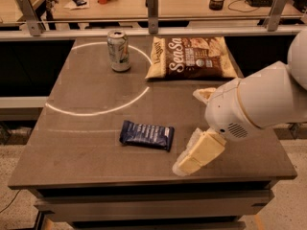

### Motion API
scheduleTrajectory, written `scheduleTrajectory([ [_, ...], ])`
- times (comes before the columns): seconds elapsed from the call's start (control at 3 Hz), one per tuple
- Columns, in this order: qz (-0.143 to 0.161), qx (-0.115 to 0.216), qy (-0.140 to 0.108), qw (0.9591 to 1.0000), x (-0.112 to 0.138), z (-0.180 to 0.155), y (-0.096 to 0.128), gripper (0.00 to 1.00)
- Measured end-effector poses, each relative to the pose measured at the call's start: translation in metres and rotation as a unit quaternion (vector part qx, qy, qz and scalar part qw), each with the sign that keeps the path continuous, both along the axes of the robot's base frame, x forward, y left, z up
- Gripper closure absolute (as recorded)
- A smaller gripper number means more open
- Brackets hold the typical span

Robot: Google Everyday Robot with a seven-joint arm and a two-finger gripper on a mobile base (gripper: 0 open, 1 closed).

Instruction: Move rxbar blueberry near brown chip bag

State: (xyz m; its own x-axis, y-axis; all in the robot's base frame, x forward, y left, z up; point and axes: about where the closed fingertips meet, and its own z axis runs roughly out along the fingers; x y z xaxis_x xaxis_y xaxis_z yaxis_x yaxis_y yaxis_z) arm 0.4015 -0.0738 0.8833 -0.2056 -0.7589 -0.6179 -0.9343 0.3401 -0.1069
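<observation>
The rxbar blueberry (146, 134) is a small flat navy wrapper lying on the table's front middle. The brown chip bag (192, 58), with "SeaSa" lettering, lies flat at the back right of the table. My gripper (194, 156) hangs from the white arm (254, 102) just right of the bar, a little above the table near its front edge. It points down to the left and holds nothing I can see. The bar and the bag lie far apart.
A silver-green drink can (118, 50) stands upright at the back left, left of the chip bag. A white circle line (96, 111) is marked on the grey table (81, 143). Behind the table runs a rail with metal posts (152, 11).
</observation>
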Motion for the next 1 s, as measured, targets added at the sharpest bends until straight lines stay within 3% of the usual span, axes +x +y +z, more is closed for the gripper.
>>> scheduleTrajectory([
  [0.67,0.019,0.008,0.016,0.9997,0.002,-0.012,0.017,0.00],
  [1.0,0.046,0.013,0.013,0.9988,0.009,-0.022,0.034,0.00],
])
